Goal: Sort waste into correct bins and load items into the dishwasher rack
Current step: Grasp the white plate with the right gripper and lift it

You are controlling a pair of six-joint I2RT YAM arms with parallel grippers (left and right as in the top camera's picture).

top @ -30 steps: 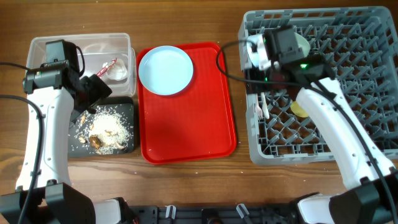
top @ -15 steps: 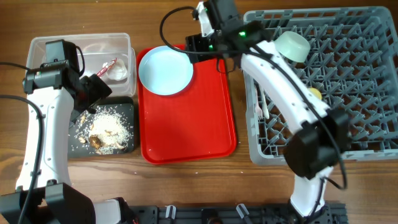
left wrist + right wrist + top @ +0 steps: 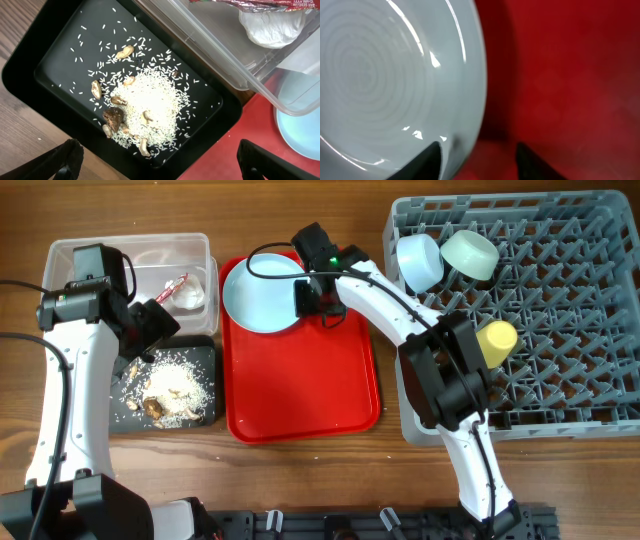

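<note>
The light blue plate [image 3: 262, 292] lies at the back of the red tray [image 3: 300, 390]. My right gripper [image 3: 312, 298] is low at the plate's right rim. In the right wrist view it [image 3: 480, 162] is open, one finger over the plate [image 3: 385, 75] and one over the tray. My left gripper [image 3: 150, 328] is open and empty above the black tray [image 3: 205, 355], as the left wrist view [image 3: 160, 162] shows. Rice and brown scraps [image 3: 142, 107] lie in that tray. The red-and-white wrapper [image 3: 177, 283] is in the clear tub [image 3: 60, 255]. The spoon and fork are hidden.
The grey rack [image 3: 590, 380] fills the right side. It holds a light blue bowl [image 3: 420, 260], a pale green bowl [image 3: 470, 252] and a yellow cup [image 3: 497, 340]. A crumpled white wad [image 3: 272, 25] also lies in the tub. The right arm spans the rack's left edge.
My right arm has swung left from the rack to the plate's right rim and come down. The bowls and cup now show in the rack. The left arm has not moved.
</note>
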